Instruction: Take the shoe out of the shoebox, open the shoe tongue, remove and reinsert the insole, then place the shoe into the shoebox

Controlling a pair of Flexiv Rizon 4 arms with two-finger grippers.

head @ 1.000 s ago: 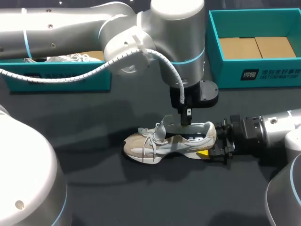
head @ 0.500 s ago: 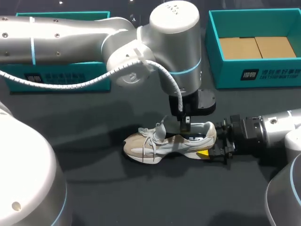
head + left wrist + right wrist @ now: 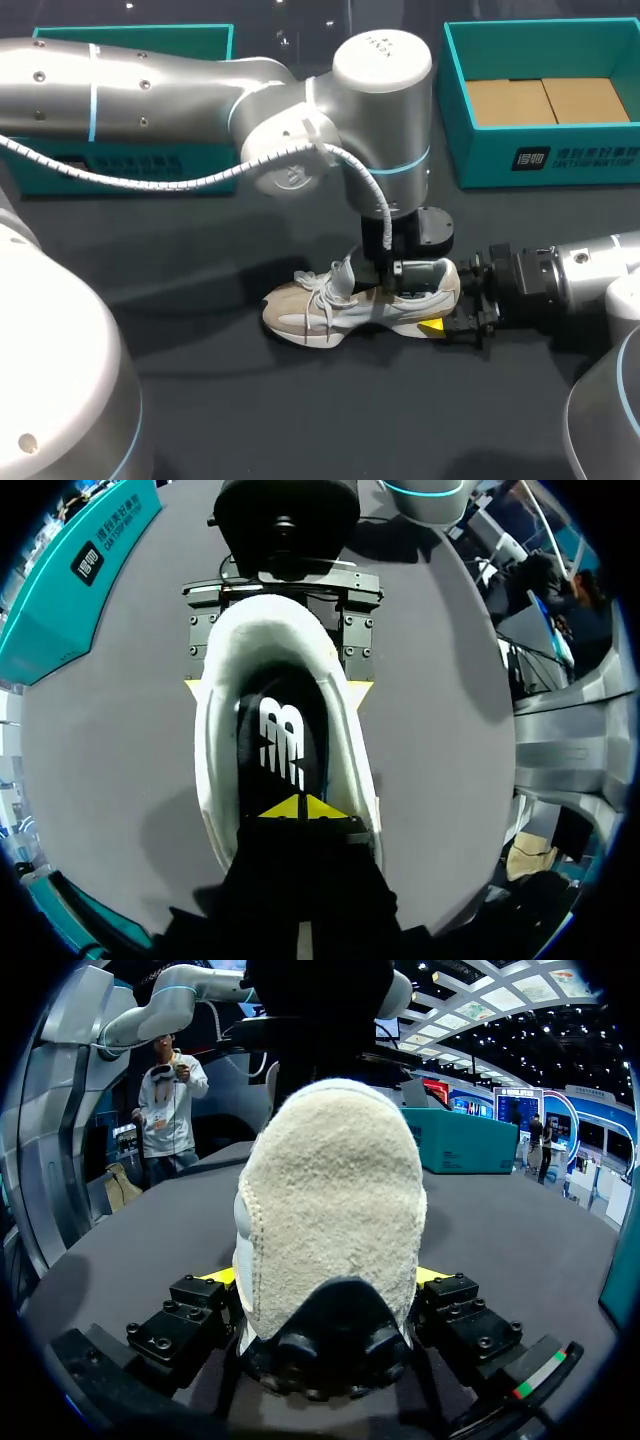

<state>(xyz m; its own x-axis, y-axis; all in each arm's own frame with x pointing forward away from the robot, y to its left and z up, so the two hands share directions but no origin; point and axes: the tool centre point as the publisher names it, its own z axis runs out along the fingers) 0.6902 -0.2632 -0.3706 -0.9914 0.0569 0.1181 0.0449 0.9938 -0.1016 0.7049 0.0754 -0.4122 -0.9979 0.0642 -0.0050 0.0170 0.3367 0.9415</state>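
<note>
The dark table [image 3: 200, 400] looks evenly lit from above, with my left arm [image 3: 200, 90] casting a soft shadow just beside the shoe [image 3: 330, 305]. Its silver shell shows a mild sheen. From my right wrist, the shoe's pale heel [image 3: 330, 1200] is bright without glare.

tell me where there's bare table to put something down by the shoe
The widest bare table is on the near side of the shoe. A strip is also free between the right arm and the right box. Crowded: the shoe's heel, where the left gripper and right gripper meet.
</note>
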